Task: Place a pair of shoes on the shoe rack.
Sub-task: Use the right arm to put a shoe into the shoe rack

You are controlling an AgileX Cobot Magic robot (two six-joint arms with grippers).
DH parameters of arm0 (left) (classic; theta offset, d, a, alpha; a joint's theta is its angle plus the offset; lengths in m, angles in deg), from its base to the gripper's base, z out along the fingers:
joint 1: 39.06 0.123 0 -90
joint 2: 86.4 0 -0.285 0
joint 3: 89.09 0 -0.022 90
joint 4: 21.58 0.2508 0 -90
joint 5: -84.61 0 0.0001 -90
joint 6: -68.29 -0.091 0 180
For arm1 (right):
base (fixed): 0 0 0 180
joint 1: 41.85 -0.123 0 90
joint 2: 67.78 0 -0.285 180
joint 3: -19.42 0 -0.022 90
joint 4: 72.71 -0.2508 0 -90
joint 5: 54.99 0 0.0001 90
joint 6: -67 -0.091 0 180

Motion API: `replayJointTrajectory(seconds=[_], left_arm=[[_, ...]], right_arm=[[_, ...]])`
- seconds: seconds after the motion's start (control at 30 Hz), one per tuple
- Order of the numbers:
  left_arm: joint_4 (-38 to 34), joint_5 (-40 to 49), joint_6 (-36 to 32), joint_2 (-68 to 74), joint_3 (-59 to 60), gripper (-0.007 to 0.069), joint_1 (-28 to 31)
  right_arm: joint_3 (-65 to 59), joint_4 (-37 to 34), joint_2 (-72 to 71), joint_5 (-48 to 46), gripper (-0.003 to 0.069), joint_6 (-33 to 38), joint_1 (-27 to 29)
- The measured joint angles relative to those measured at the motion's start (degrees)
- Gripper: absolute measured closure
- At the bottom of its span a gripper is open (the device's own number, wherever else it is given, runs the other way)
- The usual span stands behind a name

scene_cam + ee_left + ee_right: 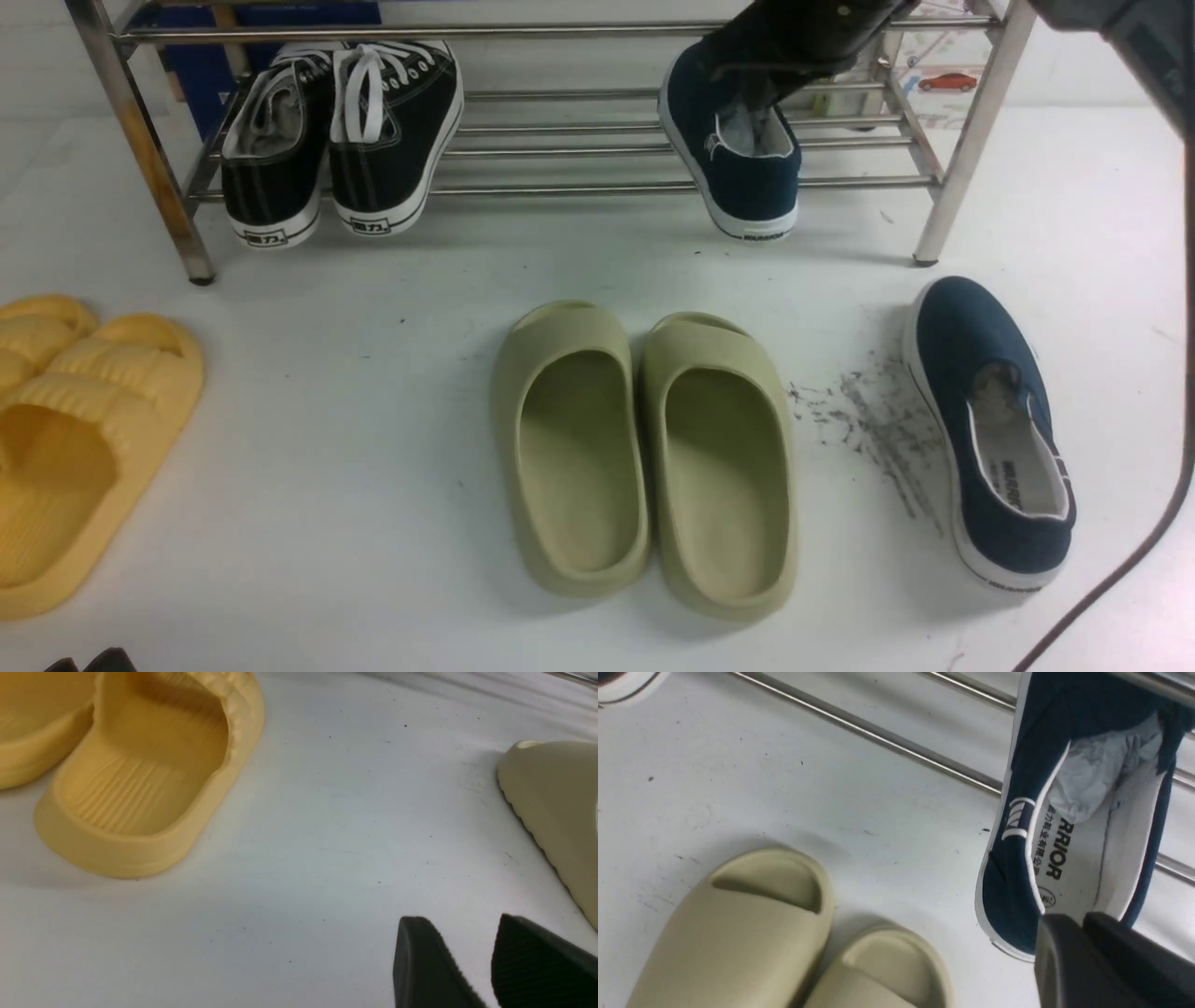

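Note:
One navy slip-on shoe point(747, 177) lies on the lower bars of the steel shoe rack point(560, 189), its heel hanging over the front bar. My right gripper point(752, 98) reaches down into its opening. In the right wrist view the fingers point(1057, 947) stand close together at the heel rim of this shoe point(1013, 882), which has paper stuffing and "WARRIOR" on the insole; the right gripper point(1078, 919) is nearly shut. The second navy shoe point(990, 439) lies on the table at the right. My left gripper point(462, 926) is open and empty, low over the table.
Black lace-up sneakers point(345, 140) sit on the rack's left half. Olive-green slippers point(644, 448) lie mid-table, below the rack, and show in the right wrist view point(738, 933). Yellow slippers point(84, 439) lie at the left, near my left gripper. A cable point(1139, 551) hangs at the right edge.

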Motion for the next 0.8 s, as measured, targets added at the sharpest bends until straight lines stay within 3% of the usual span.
replayJointTrajectory(seconds=[0.3, 0.53, 0.8], left_arm=[[0.0, 0.0, 0.0, 0.0, 0.0, 0.0386, 0.0], [0.0, 0.0, 0.0, 0.0, 0.0, 0.0386, 0.0], [0.0, 0.0, 0.0, 0.0, 0.0, 0.0386, 0.0]], right_arm=[[-15.66, 0.67, 0.62, 0.23, 0.0662, -0.06, 0.0], [-16.46, 5.24, 1.32, 7.13, 0.0659, -2.03, 0.0], [-16.46, 4.28, 2.34, 10.68, 0.0654, -4.05, -0.05]])
